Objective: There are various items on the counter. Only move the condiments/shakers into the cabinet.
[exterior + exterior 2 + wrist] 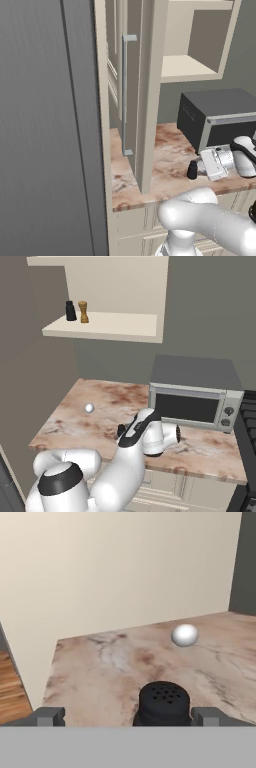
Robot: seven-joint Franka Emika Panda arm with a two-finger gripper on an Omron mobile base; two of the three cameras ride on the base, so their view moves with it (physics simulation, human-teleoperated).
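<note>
A short black shaker [164, 704] with a perforated cap stands on the pinkish marbled counter [100, 672]. It sits between my gripper's [128, 716] two fingertips, nearer the right one. The jaws are wide open, with no contact showing. From the left base view the gripper [196, 166] reaches leftward at the same shaker [191, 171], near the counter's front edge. A black shaker [70, 311] and a golden-tan one [83, 312] stand on the cabinet shelf [115, 326]. The cabinet door [145, 100] stands open.
A small white ball [184, 635] lies on the counter beyond the shaker. The dark grey microwave [195, 396] stands at the back right. The open door's edge and its grey bar handle [124, 95] hang over the counter's left end.
</note>
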